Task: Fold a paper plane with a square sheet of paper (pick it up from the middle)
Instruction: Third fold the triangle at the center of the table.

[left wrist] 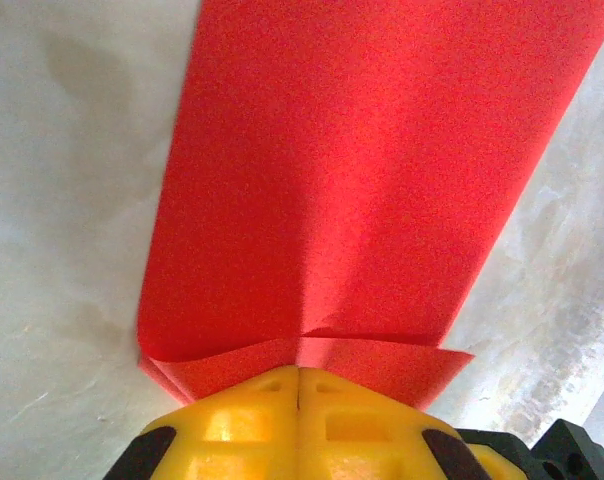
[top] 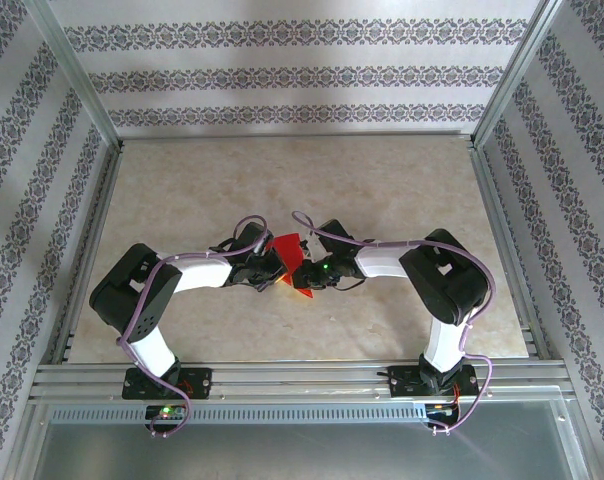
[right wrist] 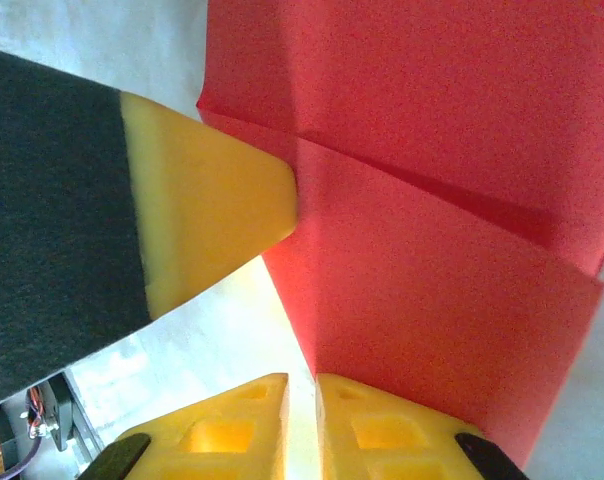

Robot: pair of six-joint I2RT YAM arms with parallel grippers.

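Observation:
The red sheet of paper [top: 287, 248], folded with creases, lies on the table between the two grippers at mid-table. My left gripper [top: 272, 265] is shut on it: in the left wrist view the yellow jaws [left wrist: 298, 375] meet on the layered lower edge of the paper [left wrist: 352, 170], right at its centre crease. My right gripper [right wrist: 302, 385] stands a narrow slit open, with bright table showing through the gap. The paper [right wrist: 432, 200] comes down to the inner edge of its right finger. The left gripper's yellow fingertip [right wrist: 212, 215] presses the paper's folded edge.
The beige tabletop [top: 402, 190] runs wide around the arms. Metal frame rails [top: 302, 372] bound it at the near edge and sides, with patterned walls behind. Both arms fold inward, elbows out to left and right.

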